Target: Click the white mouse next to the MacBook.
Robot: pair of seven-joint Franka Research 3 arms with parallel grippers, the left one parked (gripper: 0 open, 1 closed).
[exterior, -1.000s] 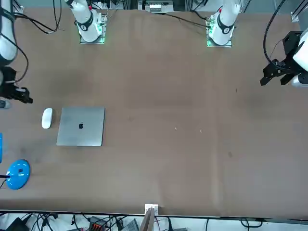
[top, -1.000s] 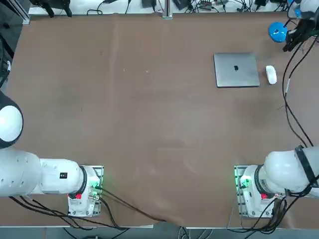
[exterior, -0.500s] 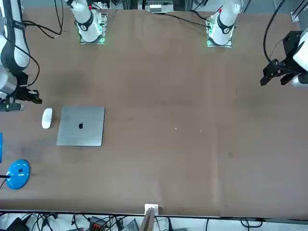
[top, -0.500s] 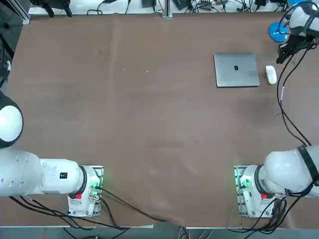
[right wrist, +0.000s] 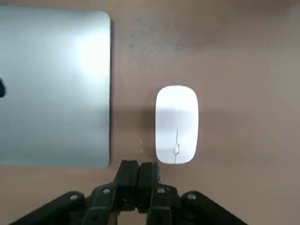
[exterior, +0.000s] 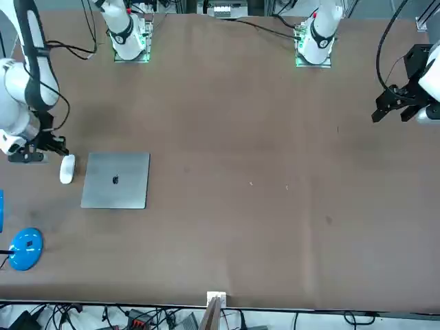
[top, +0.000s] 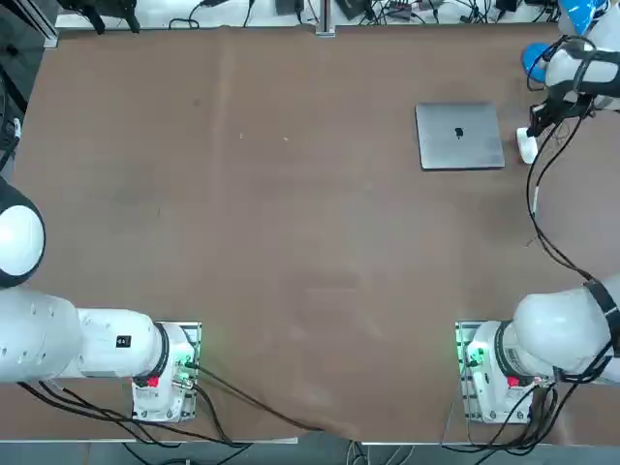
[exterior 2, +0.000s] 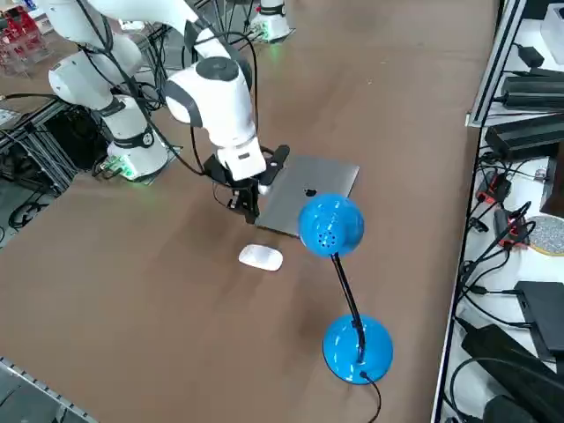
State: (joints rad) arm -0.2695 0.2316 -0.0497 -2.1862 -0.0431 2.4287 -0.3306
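Note:
The white mouse (right wrist: 176,124) lies flat on the brown table just to the right of the closed grey MacBook (top: 459,136), with a narrow gap between them. My right gripper (right wrist: 139,165) is shut with nothing in it. It hangs above the table over the mouse's near end, slightly toward the laptop, and is not touching the mouse. The overhead view shows the gripper (top: 536,120) partly covering the mouse (top: 527,148). Seen from across the table, the gripper (exterior: 58,147) is just beside the mouse (exterior: 67,169) and the MacBook (exterior: 116,179).
A blue desk lamp (exterior 2: 342,280) stands on its round base near the table's far right corner, close behind the mouse (exterior 2: 261,257); its head overlaps the MacBook (exterior 2: 291,189) in the side view. Cables and power strips (exterior 2: 529,97) run along the far edge.
My right arm has come down lower over the mouse. The mouse and MacBook have not moved.

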